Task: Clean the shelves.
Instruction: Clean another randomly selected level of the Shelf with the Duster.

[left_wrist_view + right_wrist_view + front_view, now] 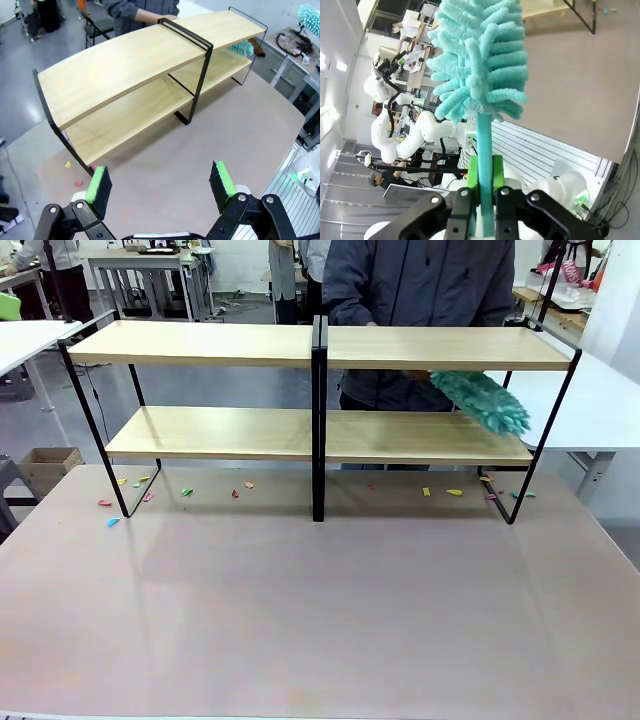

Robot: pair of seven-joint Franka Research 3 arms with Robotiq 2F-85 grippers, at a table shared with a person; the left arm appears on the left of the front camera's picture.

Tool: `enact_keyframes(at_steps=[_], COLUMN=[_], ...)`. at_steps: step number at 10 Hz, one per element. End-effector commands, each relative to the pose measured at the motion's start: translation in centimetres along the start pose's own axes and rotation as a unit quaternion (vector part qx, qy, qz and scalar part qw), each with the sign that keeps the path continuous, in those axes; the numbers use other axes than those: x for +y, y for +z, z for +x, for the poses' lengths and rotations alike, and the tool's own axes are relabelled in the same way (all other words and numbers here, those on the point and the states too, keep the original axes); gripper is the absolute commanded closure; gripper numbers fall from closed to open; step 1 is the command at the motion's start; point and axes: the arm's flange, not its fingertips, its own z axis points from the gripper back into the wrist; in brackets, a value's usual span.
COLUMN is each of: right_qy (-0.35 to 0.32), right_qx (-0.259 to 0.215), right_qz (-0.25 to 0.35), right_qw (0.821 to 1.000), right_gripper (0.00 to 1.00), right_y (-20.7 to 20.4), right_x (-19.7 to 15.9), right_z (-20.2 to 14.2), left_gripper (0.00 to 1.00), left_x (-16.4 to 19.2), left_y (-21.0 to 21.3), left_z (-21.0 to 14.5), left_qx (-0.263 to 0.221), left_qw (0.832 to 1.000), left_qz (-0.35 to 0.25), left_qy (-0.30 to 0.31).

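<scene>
Looked part-done: saw shelves (210, 344) bare, person's duster (482, 400) at right-centre board, scraps (113, 522) littering tabletop (320, 620) below; found right gripper (486, 175) clamped on second duster (480, 60), left gripper (160, 180) open, empty.

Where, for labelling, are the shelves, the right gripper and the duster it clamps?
shelves (200, 343): front view, upper left board.
right gripper (485, 167): right wrist view, between its fingertips.
clamped duster (480, 60): right wrist view, fluffy head.
</scene>
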Motion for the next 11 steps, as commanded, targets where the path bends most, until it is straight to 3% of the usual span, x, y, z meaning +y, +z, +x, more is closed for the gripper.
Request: enact_keyframes(at_steps=[1, 8, 9, 11], right_qy=[0.014, 0.0, 0.02, 0.068], right_qx=[0.001, 0.001, 0.026, 0.139], right_qz=[-0.001, -0.001, -0.013, 0.01], right_qw=[1.0, 1.0, 0.999, 0.988], right_gripper=[0.87, 0.87, 0.87, 0.87], right_y=[0.7, 0.0, -2.5, -8.9], right_x=[0.4, -0.1, 0.6, 1.2], right_z=[-0.8, 0.0, -0.5, -3.8], left_gripper=[0.0, 0.0, 0.0, 0.0], left_x=[-0.1, -0.1, -0.1, -0.1], left_y=[0.0, 0.0, 0.0, 0.0], left_z=[0.0, 0.0, 0.0, 0.0], left_qx=[0.004, 0.004, 0.004, 0.004], left_qw=[1.0, 1.0, 1.0, 1.0], left_qz=[0.001, 0.001, 0.001, 0.001], left_qy=[0.001, 0.001, 0.001, 0.001])
